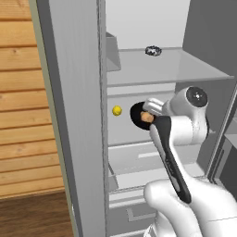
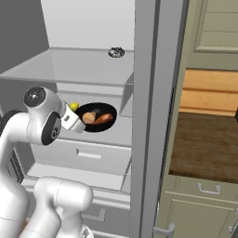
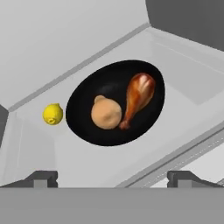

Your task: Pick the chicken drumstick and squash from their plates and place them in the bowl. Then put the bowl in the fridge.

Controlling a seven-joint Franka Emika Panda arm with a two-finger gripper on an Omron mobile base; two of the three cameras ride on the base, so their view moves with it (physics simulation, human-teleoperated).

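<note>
The black bowl (image 3: 87,100) rests on a middle shelf inside the open fridge (image 2: 146,116). In it lie the golden-brown chicken drumstick (image 3: 139,94) and, beside it, the tan squash (image 3: 106,113). From the right base view the bowl (image 2: 100,128) holds the drumstick (image 2: 104,119) and squash (image 2: 89,117). My gripper (image 3: 113,178) is open and empty, a short way in front of the bowl and apart from it. It is partly in front of the bowl (image 1: 135,115) in the left base view. The plates are out of view.
A small yellow lemon (image 3: 53,114) lies on the same shelf beside the bowl. A small grey item (image 2: 116,52) sits on the shelf above. A drawer (image 2: 88,155) lies below the bowl's shelf. Green-grey cabinets (image 2: 204,204) stand to the right.
</note>
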